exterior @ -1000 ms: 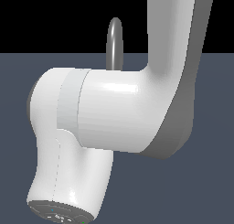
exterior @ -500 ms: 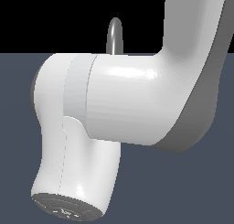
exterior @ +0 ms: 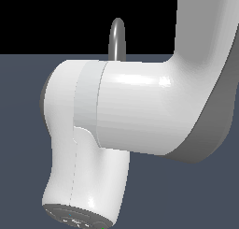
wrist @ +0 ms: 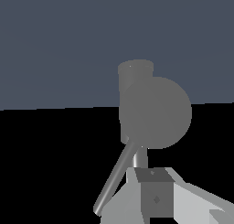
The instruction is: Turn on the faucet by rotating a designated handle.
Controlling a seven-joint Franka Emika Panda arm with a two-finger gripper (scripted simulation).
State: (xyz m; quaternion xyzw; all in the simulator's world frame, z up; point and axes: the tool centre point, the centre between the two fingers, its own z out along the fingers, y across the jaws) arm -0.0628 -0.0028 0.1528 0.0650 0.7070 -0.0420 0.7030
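Only the top of the faucet's [exterior: 117, 39] grey arched spout shows in the exterior view, above my white arm [exterior: 140, 111], which hides everything else. In the wrist view the faucet [wrist: 155, 112] is a grey rounded body with a short cylinder behind it. The handle [wrist: 114, 177], a thin grey rod, slants out from under that body toward the camera. My gripper [wrist: 153, 184] is close beside the handle, with a dark grey finger pad [wrist: 156, 198] showing. I cannot make out the gap between the fingers, or whether they touch the rod.
A short pale stub [wrist: 139, 158] sticks out of the faucet just behind my finger. The dark blue-grey floor [exterior: 28, 176] runs back to a black backdrop. My arm's thick elbow link fills most of the exterior view.
My arm has drifted toward the exterior view's right and looks slightly larger. The faucet's spout has not moved.
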